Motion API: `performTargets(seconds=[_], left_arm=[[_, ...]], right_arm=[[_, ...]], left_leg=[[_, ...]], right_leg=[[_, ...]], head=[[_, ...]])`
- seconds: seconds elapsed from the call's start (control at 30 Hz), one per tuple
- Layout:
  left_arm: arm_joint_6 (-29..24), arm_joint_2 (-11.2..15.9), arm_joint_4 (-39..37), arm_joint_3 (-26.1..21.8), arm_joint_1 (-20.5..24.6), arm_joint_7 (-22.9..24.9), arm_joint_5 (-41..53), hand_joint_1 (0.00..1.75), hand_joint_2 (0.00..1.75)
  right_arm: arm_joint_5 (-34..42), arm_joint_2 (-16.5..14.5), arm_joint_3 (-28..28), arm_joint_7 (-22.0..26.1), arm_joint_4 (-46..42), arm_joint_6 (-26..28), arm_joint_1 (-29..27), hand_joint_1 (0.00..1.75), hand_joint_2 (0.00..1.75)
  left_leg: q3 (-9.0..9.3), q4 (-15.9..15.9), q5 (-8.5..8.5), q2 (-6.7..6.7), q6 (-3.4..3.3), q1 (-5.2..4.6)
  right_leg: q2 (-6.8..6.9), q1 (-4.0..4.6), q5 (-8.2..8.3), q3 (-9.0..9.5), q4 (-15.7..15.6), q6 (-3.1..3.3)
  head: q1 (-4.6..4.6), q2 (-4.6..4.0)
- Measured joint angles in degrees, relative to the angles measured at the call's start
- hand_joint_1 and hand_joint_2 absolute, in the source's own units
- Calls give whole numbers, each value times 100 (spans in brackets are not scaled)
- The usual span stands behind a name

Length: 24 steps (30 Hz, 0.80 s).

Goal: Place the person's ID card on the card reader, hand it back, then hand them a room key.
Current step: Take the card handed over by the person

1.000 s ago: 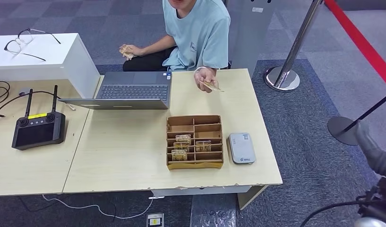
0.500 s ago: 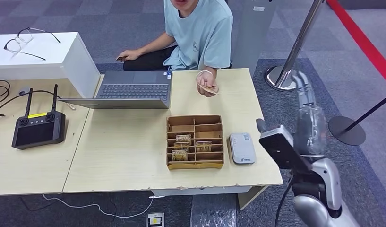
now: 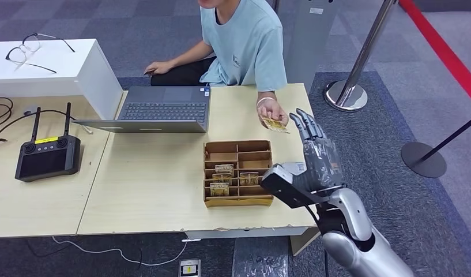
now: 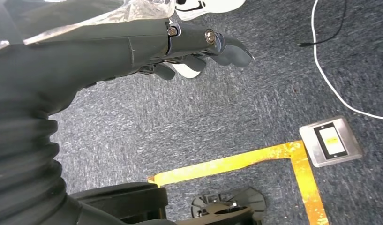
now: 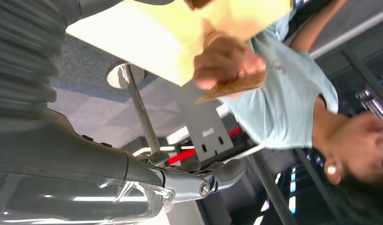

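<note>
The room key card is offered by the person's hand; the right hand, fingers spread and empty, should be closed gently on the card's free edge.

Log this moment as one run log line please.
stage: receiving room key card | right hand: open, raised near person's hand holding room key card | left hand: hanging, empty | card not yet taken

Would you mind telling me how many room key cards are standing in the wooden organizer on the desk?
4 cards show in the wooden organizer: one in the left column, one below it, one nearest the front, one in the right column. Dividers may hide others.
</note>
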<state>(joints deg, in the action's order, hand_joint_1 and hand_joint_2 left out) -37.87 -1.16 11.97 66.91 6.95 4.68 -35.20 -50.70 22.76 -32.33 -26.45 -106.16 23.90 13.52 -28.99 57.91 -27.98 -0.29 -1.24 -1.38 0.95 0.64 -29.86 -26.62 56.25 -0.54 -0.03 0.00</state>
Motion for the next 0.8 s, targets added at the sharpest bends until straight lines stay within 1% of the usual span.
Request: performTargets(seconds=[0.2, 0.57, 0.6, 0.63, 0.73, 0.77, 0.8], left_arm=[[4, 0, -1, 17, -1, 50, 0, 0, 175], [5, 0, -1, 79, -4, 58, -2, 0, 175], [5, 0, -1, 84, -4, 58, -2, 0, 175], [5, 0, -1, 87, -4, 59, -2, 0, 175], [4, 0, -1, 94, -5, 58, -3, 0, 175], [4, 0, -1, 95, -5, 58, -4, 0, 175], [4, 0, -1, 96, -5, 58, -4, 0, 175]], right_arm=[[50, -135, -199, 88, 412, 262, 58, 5, 175], [74, -261, -368, 129, 803, 321, 90, 6, 175], [74, -268, -380, 129, 820, 325, 93, 8, 175], [75, -274, -391, 129, 837, 328, 98, 14, 175], [79, -293, -431, 141, 897, 343, 126, 45, 175], [81, -301, -444, 146, 920, 346, 135, 52, 175], [83, -309, -455, 149, 940, 351, 142, 55, 175]], left_leg=[[-3, 0, 0, 0, 0, 0], [-2, 0, 0, 1, 0, 0], [-2, 0, 0, 1, 0, 0], [-2, 1, 0, 1, 0, 0], [-2, 1, 0, 1, 0, 0], [-2, 1, 0, 1, 0, 0], [-2, 1, 0, 1, 0, 0]], right_leg=[[0, 0, 0, -3, 0, 0], [0, 0, 0, -3, 0, 0], [0, 0, 0, -3, 0, 0], [0, 0, 0, -3, 0, 0], [0, 0, 0, -4, 0, 0], [0, 0, 0, -4, 0, 0], [0, 0, 0, -4, 0, 0]], head=[[-1, -1], [0, 0], [0, 0], [0, 0], [-1, 0], [0, 0], [0, 0]])
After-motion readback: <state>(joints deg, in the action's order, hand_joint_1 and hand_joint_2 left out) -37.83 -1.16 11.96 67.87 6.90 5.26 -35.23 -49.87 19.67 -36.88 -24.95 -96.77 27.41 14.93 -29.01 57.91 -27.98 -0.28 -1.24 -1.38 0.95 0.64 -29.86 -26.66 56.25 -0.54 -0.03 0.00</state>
